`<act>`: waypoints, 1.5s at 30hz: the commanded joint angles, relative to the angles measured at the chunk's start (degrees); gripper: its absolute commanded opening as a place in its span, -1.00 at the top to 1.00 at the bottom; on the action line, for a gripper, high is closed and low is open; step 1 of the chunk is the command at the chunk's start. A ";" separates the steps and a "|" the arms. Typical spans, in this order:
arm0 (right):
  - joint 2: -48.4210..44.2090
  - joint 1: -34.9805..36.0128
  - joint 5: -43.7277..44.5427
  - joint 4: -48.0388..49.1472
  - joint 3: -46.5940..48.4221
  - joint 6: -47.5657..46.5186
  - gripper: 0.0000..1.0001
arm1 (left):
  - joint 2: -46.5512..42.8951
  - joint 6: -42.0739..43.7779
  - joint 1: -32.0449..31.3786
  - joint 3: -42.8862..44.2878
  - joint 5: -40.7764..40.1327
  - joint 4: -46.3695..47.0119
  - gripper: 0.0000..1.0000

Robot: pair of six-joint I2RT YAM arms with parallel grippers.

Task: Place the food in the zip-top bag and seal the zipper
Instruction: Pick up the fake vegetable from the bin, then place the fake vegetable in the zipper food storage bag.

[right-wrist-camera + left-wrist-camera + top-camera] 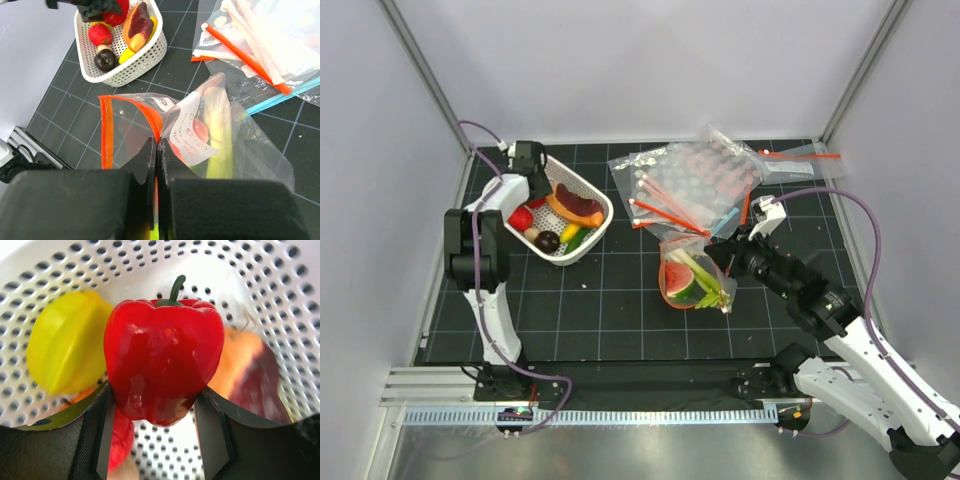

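Note:
The zip-top bag (692, 262) lies mid-table and holds a watermelon wedge (678, 287) and a green-and-white stalk (702, 272). In the right wrist view the bag (225, 135) also shows the wedge's red flesh (201, 131) behind its white label. My right gripper (159, 145) is shut on the orange-red zipper (106, 130), and the mouth gapes open to its left. It also shows in the top view (717, 252). My left gripper (156, 435) is down in the white basket (592, 232), shut on a red bell pepper (162, 365) with a finger touching each side.
The basket also holds a yellow starfruit (65, 347), a hot dog (575, 205), a dark round fruit (548, 240) and a red berry (520, 217). A pile of other clear bags (700, 180) lies behind the filled bag. White walls close in the table.

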 commanded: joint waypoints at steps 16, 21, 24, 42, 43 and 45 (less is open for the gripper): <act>0.77 0.24 1.23 8.12 -2.50 -0.97 0.98 | -47.21 -26.54 -21.11 -41.85 21.50 41.19 0.33; 0.24 0.24 0.62 7.94 -2.41 -0.97 0.98 | -56.08 -24.96 -28.60 -47.38 21.59 46.11 0.32; -0.37 0.24 0.53 8.64 -2.94 -0.89 0.98 | -61.27 -19.26 -30.10 -51.43 18.97 47.00 0.33; -2.04 0.24 1.50 10.14 -4.34 -1.06 0.99 | -53.47 2.09 -53.20 -49.69 26.33 62.47 0.40; -2.13 0.24 1.50 10.22 -4.61 -0.89 0.98 | -52.85 2.90 -54.18 -49.42 26.34 62.38 0.40; -2.48 0.24 1.50 10.49 -4.70 -0.54 0.99 | -50.83 3.78 -55.51 -48.63 26.42 62.12 0.39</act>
